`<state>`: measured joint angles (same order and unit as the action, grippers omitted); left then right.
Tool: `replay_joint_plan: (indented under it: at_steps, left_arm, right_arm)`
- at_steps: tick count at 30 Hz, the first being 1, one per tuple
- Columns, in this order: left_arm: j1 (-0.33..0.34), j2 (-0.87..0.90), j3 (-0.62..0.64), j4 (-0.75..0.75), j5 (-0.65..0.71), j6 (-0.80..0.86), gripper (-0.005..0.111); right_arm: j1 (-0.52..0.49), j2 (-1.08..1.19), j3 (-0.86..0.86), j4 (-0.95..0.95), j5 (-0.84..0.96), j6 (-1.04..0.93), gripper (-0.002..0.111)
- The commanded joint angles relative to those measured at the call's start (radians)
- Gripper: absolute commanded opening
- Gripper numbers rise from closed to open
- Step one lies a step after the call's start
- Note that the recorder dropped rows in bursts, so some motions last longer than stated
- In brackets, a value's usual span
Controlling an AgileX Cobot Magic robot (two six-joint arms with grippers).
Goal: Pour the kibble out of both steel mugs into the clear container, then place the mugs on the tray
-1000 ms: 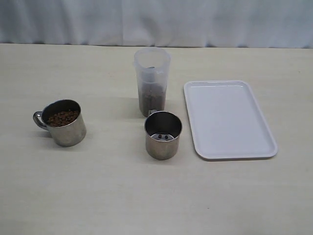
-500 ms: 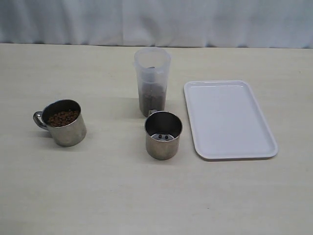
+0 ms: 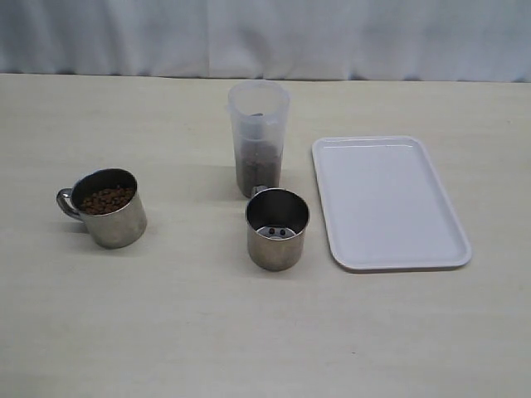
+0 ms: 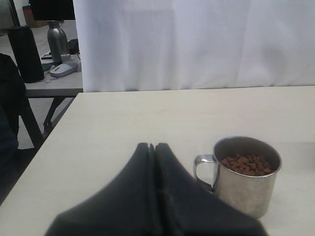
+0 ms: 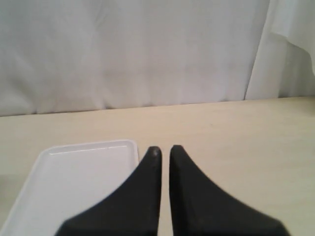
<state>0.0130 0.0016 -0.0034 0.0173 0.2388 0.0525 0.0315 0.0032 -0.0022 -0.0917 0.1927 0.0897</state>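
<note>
**Full mug sat on the left arm's side**

The bench [image 3: 166, 332] lay wide open, with no arm showing over it in the exterior view. The tray [image 3: 390, 203] lay bare toward the right edge, about midway between the far and near edges. The clear container [image 3: 258, 141] stood upright at mid-bench, nearer the far edge, part filled with brown pellets.

Just in front of it stood the near-empty mug [image 3: 277, 232], with only a couple of pellets on its floor. The full mug [image 3: 109, 211] stood upright well toward the left edge, its handle [image 3: 63, 201] pointing at that edge.

The left gripper [image 4: 152, 147] had its fingers pressed together on nothing, and its wrist view showed the full mug close ahead, a little off to one side, handle turned the gripper's way. The right gripper [image 5: 165, 150] was all but closed, a thin slit between the tips and nothing in it, facing the tray's corner.

So the left arm looked the nearer one. It would need to spread its fingers before taking that mug and carrying the kibble [image 3: 106, 199] toward the container at mid-bench.
</note>
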Motion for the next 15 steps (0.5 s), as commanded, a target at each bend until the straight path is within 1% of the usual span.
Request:
replay_joint_plan:
  at_steps: [1, 7, 15]
  left_arm:
    - [-0.002, -0.002, 0.003, -0.003, -0.001, -0.002, 0.000]
    - [-0.002, -0.002, 0.003, -0.003, -0.007, -0.002, 0.000]
    - [-0.002, -0.002, 0.003, -0.003, -0.007, -0.002, 0.000]
  right_arm:
    - [0.006, -0.003, 0.002, 0.052, 0.023, -0.048, 0.005]
    - [0.087, -0.003, 0.002, 0.054, 0.023, -0.052, 0.005]
    - [0.088, -0.003, 0.002, 0.054, 0.019, -0.052, 0.005]
